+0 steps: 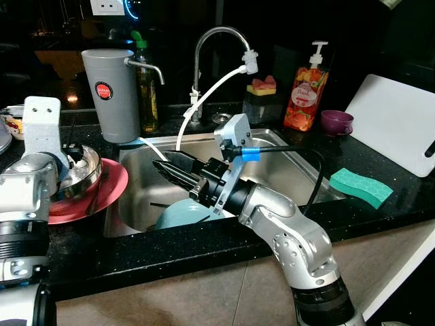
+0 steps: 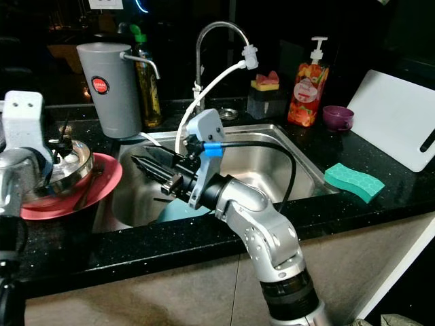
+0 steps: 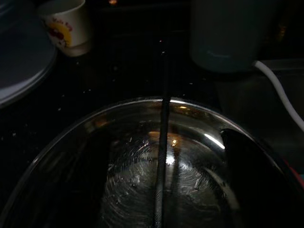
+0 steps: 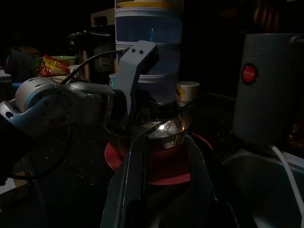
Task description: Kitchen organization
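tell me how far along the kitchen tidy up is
Done: a steel bowl sits on the red plate beside the sink. In hand: the left gripper is at that bowl; the right gripper hangs open over the sink. Left: a blue bowl in the sink.

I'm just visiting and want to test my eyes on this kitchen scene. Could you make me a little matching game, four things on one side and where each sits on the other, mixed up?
Things:
1. steel bowl
2. green sponge
3. light blue bowl
4. purple cup

Places:
A. down in the sink, below the right gripper
B. on the red plate, left of the sink
C. on the counter at the back, right of the orange soap bottle
D. on the counter by the sink's right edge

Pairs: 1-B, 2-D, 3-A, 4-C
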Motion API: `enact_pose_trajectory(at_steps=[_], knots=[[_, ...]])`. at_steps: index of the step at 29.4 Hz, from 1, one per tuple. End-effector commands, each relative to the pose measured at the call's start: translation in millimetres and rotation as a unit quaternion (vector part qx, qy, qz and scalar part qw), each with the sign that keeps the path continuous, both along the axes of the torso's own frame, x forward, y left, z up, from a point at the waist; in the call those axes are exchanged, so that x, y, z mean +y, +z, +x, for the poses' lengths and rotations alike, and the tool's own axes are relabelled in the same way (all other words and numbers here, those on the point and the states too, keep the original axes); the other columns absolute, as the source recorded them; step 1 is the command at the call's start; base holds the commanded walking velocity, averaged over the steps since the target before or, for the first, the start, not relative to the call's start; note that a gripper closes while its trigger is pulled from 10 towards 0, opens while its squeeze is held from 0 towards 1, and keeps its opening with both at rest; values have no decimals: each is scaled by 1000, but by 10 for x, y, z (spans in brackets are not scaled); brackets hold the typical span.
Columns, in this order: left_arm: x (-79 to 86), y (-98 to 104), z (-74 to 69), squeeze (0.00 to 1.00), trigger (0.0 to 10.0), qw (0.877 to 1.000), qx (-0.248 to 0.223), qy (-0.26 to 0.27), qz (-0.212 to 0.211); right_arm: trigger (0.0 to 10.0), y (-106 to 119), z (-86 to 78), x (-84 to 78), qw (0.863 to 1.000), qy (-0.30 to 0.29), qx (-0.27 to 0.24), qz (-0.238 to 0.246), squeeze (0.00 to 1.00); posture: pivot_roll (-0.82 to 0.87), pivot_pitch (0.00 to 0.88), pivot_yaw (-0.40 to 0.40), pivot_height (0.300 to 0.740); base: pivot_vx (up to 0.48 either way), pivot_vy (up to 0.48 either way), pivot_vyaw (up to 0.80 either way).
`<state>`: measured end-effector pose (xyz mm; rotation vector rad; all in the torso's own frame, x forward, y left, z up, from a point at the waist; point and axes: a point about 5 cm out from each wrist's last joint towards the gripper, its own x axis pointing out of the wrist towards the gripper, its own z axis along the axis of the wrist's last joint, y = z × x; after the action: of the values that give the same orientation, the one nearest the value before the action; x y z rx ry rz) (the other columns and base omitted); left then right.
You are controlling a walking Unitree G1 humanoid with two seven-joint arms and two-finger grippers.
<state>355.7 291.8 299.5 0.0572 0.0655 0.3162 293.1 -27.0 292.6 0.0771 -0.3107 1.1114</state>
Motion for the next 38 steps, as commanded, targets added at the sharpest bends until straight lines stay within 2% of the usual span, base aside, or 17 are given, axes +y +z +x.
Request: enact_pose_trajectory(at_steps=[1,4,5,8,11,12,13,14,16,17,25,28,32,35,36,37,38], knots=[[70,-98,-16,1000,10000,1000,23,6,-13,10000,10,-31,9,1000,10,-5,1,0,77,90,-32,740,0,0,0],[110,-144,-19,1000,10000,999,36,16,-20,10000,11,-33,4,1000,10,-5,2,0,77,90,-32,740,0,0,0],[122,-172,-18,0,10000,999,40,16,-32,10000,10,-29,1,1000,9,-4,2,0,77,90,-32,740,0,0,0],[140,-240,-9,0,10000,997,48,16,-61,10000,8,-23,-3,1000,7,-4,3,0,77,90,-32,740,0,0,0],[160,-403,50,0,10000,993,67,8,-95,10000,14,-5,-9,1000,2,-2,8,0,83,85,-40,740,0,0,0],[167,-437,71,0,8745,993,72,9,-95,10000,17,0,-9,1000,0,-2,9,0,83,85,-40,740,0,0,0],[174,-459,89,0,7961,993,76,9,-93,10000,20,5,-9,1000,-3,-2,10,0,83,85,-40,740,0,0,0],[178,-470,100,0,7961,993,78,9,-91,10000,21,7,-9,1000,-4,-2,10,0,83,85,-40,740,0,0,0],[201,-486,114,0,1020,992,85,13,-88,10000,31,20,-16,1000,-10,-2,14,0,78,82,-34,740,0,0,0],[213,-488,117,0,0,992,87,15,-86,10000,38,26,-24,1000,-14,-2,17,0,78,82,-34,740,0,0,0],[217,-417,125,0,0,995,75,19,-62,10000,54,42,-50,999,-22,-3,23,0,75,83,-33,740,0,0,0],[227,-321,149,0,0,998,54,29,-34,10000,61,49,-50,999,-23,-2,24,0,77,83,-37,740,0,0,0],[275,-203,165,0,0,998,13,51,-32,10000,64,55,-44,999,-24,-3,24,0,77,84,-40,740,0,0,0],[290,-184,164,0,0,998,6,56,-34,10000,64,56,-44,999,-24,-3,24,0,77,84,-40,740,0,0,0],[299,-124,157,0,6039,998,-11,61,-19,10000,65,56,-45,999,-25,-3,25,0,77,84,-40,740,0,0,0],[275,-25,152,0,10000,997,-40,58,-4,10000,65,58,-49,999,-26,-3,25,0,74,87,-43,740,0,0,0],[180,80,160,0,10000,997,-71,32,15,10000,60,68,-64,999,-32,-4,23,0,76,88,-46,740,0,0,0]])
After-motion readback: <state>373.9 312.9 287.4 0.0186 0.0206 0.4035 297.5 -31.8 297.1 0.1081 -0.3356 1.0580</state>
